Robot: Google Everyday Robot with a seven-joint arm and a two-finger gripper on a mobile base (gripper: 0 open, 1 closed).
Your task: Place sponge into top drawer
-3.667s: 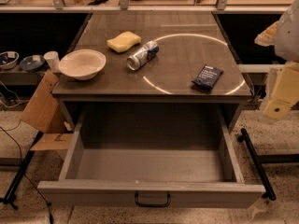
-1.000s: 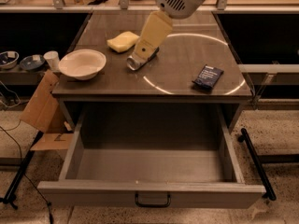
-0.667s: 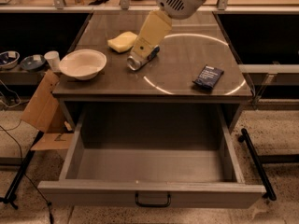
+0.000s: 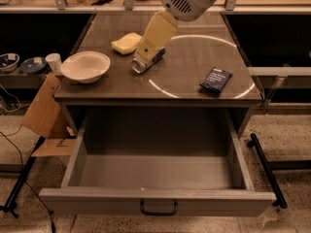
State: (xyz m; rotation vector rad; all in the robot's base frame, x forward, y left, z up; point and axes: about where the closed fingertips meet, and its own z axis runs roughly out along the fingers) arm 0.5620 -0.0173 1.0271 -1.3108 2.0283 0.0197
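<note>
Here, surface: we see a dark brown flat surface (image 4: 194,57) carrying four things.
End effector: the cream-coloured end effector (image 4: 145,49) hangs low over the surface's back middle, its tip over the can.
End effector state: we cannot tell whether it is wide or narrow.
Sponge: the pale yellow, soft rectangular sponge (image 4: 126,43) lies on the surface, just left of the end effector.
Top drawer: the wide, shallow grey top drawer (image 4: 97,197) stands pulled out below the surface, with its black bar handle (image 4: 159,209) centred in front.
Can: a silver-and-blue can (image 4: 140,64) lies on its side.
Bowl: a round cream bowl (image 4: 85,66) sits at the surface's left edge.
Packet: a flat dark blue packet (image 4: 216,80) lies front right.
</note>
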